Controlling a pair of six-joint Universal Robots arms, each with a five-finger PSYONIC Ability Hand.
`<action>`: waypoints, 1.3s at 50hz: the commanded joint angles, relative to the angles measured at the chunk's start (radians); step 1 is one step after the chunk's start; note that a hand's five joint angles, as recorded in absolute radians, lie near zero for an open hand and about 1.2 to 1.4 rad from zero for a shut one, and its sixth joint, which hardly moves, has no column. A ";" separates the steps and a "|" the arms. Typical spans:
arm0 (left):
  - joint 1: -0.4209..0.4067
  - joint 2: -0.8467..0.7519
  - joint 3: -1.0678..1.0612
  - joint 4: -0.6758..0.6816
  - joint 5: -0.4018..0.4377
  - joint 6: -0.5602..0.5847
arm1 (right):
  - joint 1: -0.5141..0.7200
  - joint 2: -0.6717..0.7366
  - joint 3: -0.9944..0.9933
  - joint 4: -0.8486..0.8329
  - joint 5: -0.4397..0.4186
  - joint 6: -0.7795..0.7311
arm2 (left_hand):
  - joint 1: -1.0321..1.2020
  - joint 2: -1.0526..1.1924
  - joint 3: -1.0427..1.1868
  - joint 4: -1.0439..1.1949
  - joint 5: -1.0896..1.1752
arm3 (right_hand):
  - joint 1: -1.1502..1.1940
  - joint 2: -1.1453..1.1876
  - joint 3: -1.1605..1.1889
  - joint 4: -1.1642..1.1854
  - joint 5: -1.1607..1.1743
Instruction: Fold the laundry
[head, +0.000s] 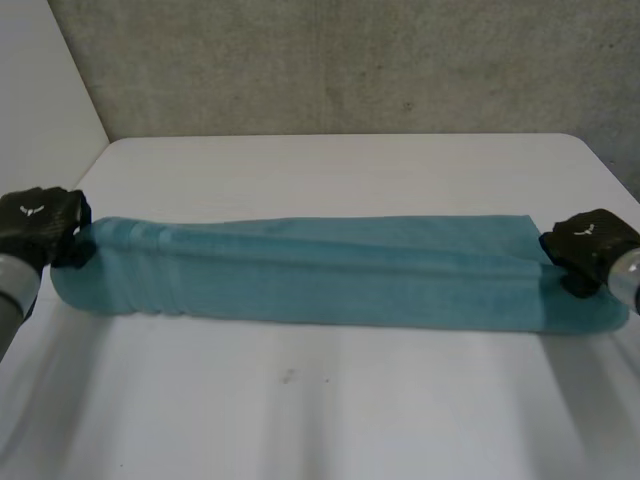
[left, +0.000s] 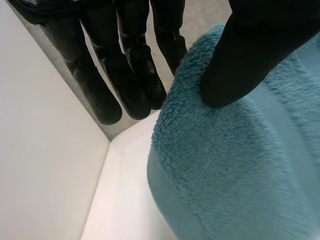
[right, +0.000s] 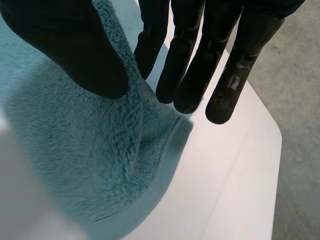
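Observation:
A teal towel (head: 330, 270) lies as a long folded band across the middle of the white table (head: 320, 410). My left hand (head: 40, 225) holds its left end, and my right hand (head: 590, 245) holds its right end. In the left wrist view the thumb (left: 250, 55) presses on the fluffy towel (left: 240, 170), pinching it against the straight fingers (left: 125, 75) behind it. In the right wrist view the thumb (right: 70, 45) lies on the towel (right: 90, 155), whose edge is pinched against the nearest of the straight fingers (right: 200, 65).
Grey floor shows beyond the table's far edge, and a white panel (head: 40, 80) rises at the far left. The table's right edge (right: 270, 160) runs close beside my right hand, with grey floor (right: 300, 125) beyond it.

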 joint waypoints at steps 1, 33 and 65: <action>-0.073 -0.290 0.247 0.098 -0.093 0.023 | 0.100 0.241 -0.260 -0.039 0.094 0.018 | 0.271 0.195 0.202 0.200 0.256 | 0.447 0.218 0.209 0.203 0.241; -0.207 -0.540 0.482 0.178 -0.176 0.240 | 0.168 0.496 -0.501 -0.406 0.204 -0.011 | -0.950 -1.027 -1.020 -1.022 -0.965 | -0.775 -1.004 -1.012 -1.019 -0.981; -0.196 -0.068 0.143 -0.095 -0.139 -0.077 | -0.078 -0.041 -0.089 0.087 -0.067 0.409 | -0.923 -1.000 -0.993 -0.995 -0.938 | -0.401 -0.630 -0.639 -0.645 -0.607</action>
